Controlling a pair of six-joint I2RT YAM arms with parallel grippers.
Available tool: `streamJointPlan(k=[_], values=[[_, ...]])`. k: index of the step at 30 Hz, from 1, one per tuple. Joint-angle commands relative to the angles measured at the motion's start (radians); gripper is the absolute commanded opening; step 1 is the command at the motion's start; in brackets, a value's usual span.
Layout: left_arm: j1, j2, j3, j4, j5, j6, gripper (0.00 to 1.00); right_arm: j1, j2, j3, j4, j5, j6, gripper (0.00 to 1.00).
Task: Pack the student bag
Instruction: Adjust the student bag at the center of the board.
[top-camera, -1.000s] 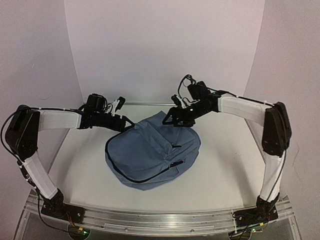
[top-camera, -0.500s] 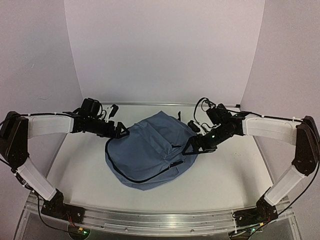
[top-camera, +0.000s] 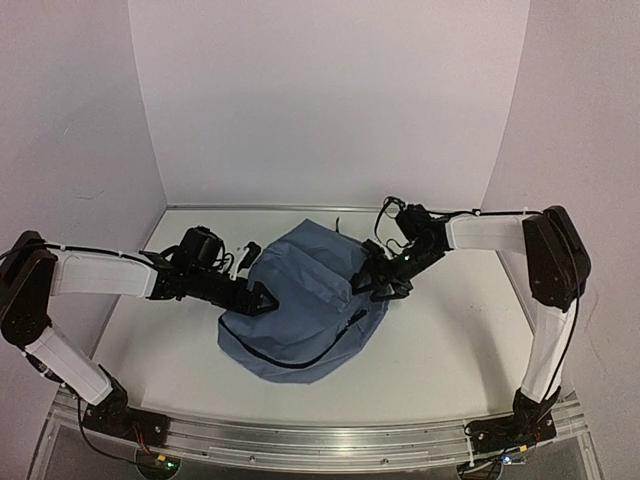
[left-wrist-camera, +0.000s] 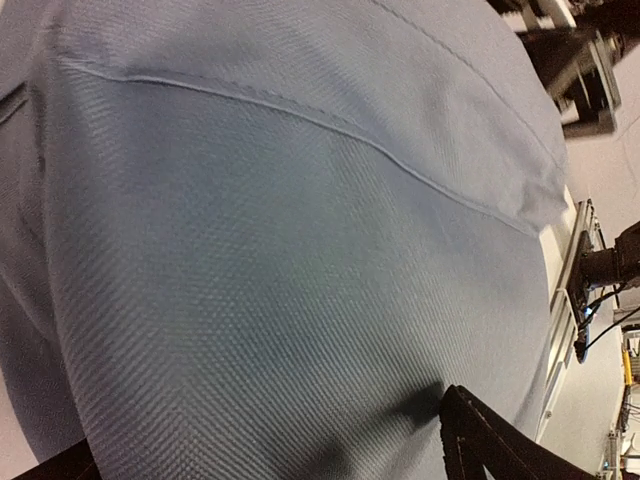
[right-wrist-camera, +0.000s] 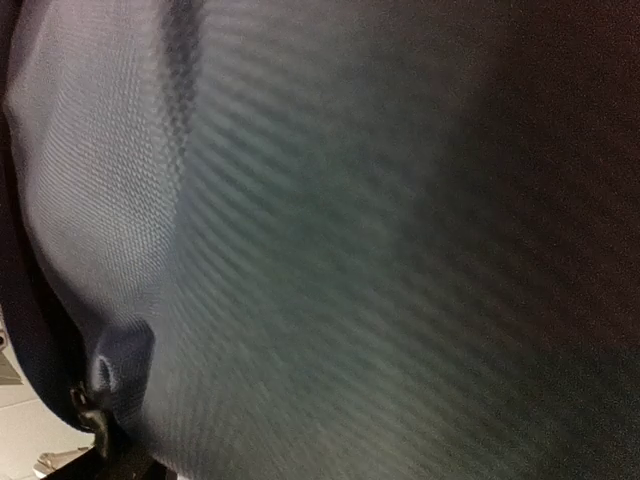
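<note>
- On the white table (top-camera: 450, 350), about midway between the two arms, we see the student bag (top-camera: 300, 310) lying as a soft slate-blue mound, with a dark zipper (top-camera: 300, 362) curving along its near edge.
- At the bag's left edge sits the left gripper (top-camera: 262, 300), its tip touching the fabric.
- From the left wrist camera the blue weave of the student bag (left-wrist-camera: 280, 250) fills nearly the whole view. One dark finger (left-wrist-camera: 490, 440) shows at the lower right corner and a sliver of the other at the lower left. The jaws therefore stand wide apart with the cloth bulging between them (they clamp nothing that we can make out).
- At the bag's right edge the right gripper (top-camera: 388, 285) is against the fabric, on the far side of the mound.
- From the right wrist camera the bag's cloth (right-wrist-camera: 350, 250) sits so close that it blurs, and it is shadowed toward the right. These jaws are parted wide, but we cannot tell whether they hold any cloth.
- Low at the left of that view we note a small fabric tab (right-wrist-camera: 115, 360) at the bag's edge.
</note>
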Motion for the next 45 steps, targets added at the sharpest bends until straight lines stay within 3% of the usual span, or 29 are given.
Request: streamJointPlan(k=[1,10,15,20,28,31,39,45], values=[[-0.055,-0.011,-0.035,0.14,0.032,-0.088,0.92,-0.062,0.072,0.177,0.082,-0.018,0.02,0.88],[-0.067,0.035,0.038,0.18,-0.046,-0.156,0.97,-0.146,0.131,0.347,0.084,0.064,0.081,0.88],[-0.065,-0.119,0.062,0.025,-0.207,-0.119,1.0,-0.149,-0.02,0.222,0.081,0.09,0.072,0.9],[-0.022,-0.205,0.104,-0.152,-0.35,-0.12,1.0,-0.147,-0.152,0.016,0.082,0.019,0.099,0.95],[-0.008,-0.041,0.089,-0.049,-0.256,-0.161,1.0,-0.087,-0.115,-0.113,0.092,-0.069,0.076,0.93],[-0.008,0.051,0.099,0.032,-0.19,-0.178,0.99,-0.082,-0.057,-0.073,0.101,-0.067,0.095,0.9],[-0.051,0.251,0.245,0.171,-0.06,-0.197,0.87,-0.162,0.05,0.091,0.101,-0.033,0.126,0.74],[-0.054,0.314,0.304,0.236,-0.003,-0.238,0.83,-0.205,0.043,0.114,0.1,-0.008,0.12,0.72]])
